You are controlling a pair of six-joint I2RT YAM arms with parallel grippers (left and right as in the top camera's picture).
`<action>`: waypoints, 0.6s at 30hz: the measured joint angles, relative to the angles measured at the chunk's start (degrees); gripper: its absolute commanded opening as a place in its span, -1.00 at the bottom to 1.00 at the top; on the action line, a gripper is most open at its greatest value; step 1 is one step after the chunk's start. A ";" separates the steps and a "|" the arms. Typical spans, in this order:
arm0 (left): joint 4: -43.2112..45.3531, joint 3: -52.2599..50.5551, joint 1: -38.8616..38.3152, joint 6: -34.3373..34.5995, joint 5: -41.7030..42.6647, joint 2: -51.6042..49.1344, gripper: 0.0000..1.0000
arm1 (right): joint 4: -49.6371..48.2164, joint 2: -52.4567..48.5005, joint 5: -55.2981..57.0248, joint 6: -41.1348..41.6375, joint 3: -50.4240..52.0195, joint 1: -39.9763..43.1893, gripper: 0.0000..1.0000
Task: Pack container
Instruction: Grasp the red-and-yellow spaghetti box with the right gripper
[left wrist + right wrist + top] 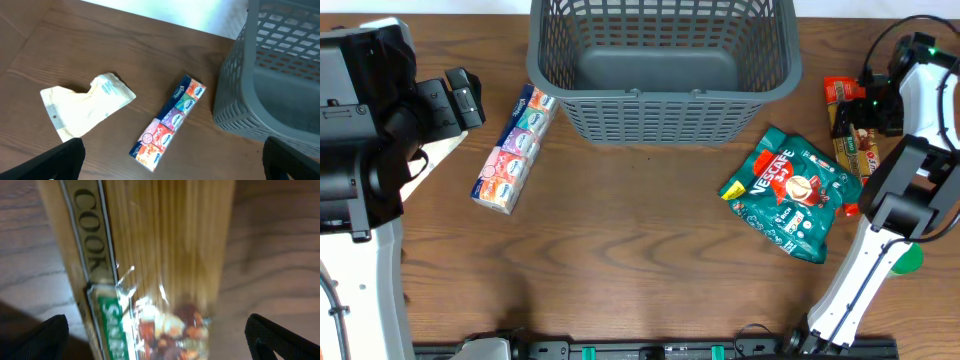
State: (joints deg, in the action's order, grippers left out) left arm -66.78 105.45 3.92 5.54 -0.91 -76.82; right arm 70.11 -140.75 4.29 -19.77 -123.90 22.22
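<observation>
The dark grey slotted basket (662, 55) stands at the back middle of the table and is empty; its corner shows in the left wrist view (270, 85). My left gripper (170, 162) is open, held above the table left of a multicolour tissue pack (514, 148), also in the left wrist view (169, 123). My right gripper (157, 335) is open, its fingers spread either side of a spaghetti packet (150, 270) lying at the far right (848, 128). A green Nescafe bag (792, 192) lies in front of the basket's right corner.
A crumpled cream paper bag (85, 107) lies on the table left of the tissue pack, partly hidden under my left arm in the overhead view (430, 155). The table's far edge runs behind the basket.
</observation>
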 measured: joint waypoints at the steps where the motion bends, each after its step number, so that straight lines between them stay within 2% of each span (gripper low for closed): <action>1: 0.07 0.00 0.00 0.00 -0.46 0.00 0.97 | -0.15 -0.24 0.00 0.00 0.00 -0.07 0.99; 14: 1.18 0.00 3.34 -0.02 -3.85 -0.02 0.98 | -3.48 -1.92 -0.96 0.07 0.66 -1.42 0.98; 16: 1.20 0.00 3.48 -0.02 -3.89 -0.09 0.97 | -4.20 -1.92 -1.29 0.07 0.90 -1.42 0.82; 18: 1.20 0.00 3.48 -0.02 -3.98 -0.26 0.97 | -5.16 -1.70 -2.03 0.13 1.57 -1.44 0.47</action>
State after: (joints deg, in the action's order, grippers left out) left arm -65.58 105.45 7.40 5.52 -4.89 -77.08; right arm 64.95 -142.45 2.26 -19.64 -122.32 20.78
